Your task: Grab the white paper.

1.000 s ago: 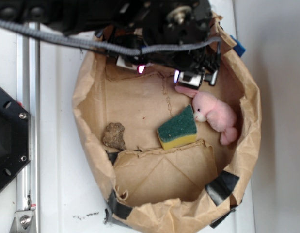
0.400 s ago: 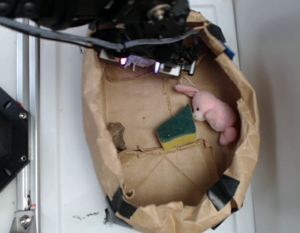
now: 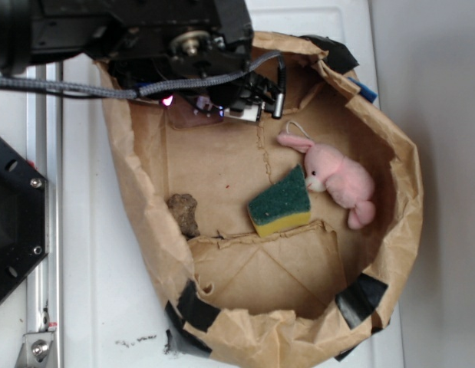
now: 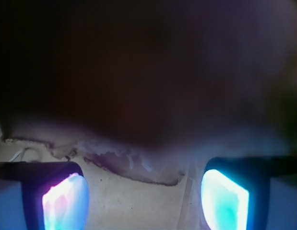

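An overhead view shows a wide brown paper bag (image 3: 145, 192) lying open on a white table (image 3: 84, 253), its rolled rim patched with black tape. The black robot arm (image 3: 145, 38) reaches in from ten o'clock and its gripper (image 3: 195, 106) is low at the bag's eleven o'clock corner, lit by small pink and violet glows. The white paper (image 4: 124, 160) can only partly be made out from above, between the glowing fingertips – the arm covers the rest. The wrist camera shows it as a pale, ragged-edged strip lying on the bag floor just ahead of the gripper, between and slightly beyond the two glowing fingertips (image 4: 64, 201), under a dark wall of bag. The jaws stand wide apart with nothing between them, likely so they can straddle the wad before closing. Well clear of the gripper lie a pink plush rabbit (image 3: 337, 180) at three o'clock, a green and yellow sponge (image 3: 282, 205) near centre, and a brown rock-like lump (image 3: 183, 213) at eight o'clock – none looks in the way
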`<act>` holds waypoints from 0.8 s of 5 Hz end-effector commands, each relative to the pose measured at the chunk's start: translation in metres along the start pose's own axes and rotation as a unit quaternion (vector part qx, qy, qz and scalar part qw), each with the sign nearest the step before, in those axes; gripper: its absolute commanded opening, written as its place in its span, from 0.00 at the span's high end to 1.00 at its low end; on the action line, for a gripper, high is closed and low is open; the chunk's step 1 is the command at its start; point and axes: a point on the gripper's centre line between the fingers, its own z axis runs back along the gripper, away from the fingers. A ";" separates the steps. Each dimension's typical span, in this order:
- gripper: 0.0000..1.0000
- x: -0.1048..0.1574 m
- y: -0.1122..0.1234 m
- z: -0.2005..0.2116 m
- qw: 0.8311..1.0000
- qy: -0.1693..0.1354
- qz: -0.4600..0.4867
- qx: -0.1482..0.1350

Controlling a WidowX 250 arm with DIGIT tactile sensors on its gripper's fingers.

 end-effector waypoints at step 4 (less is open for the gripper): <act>0.00 0.003 -0.020 -0.037 0.999 -0.046 -0.015 0.015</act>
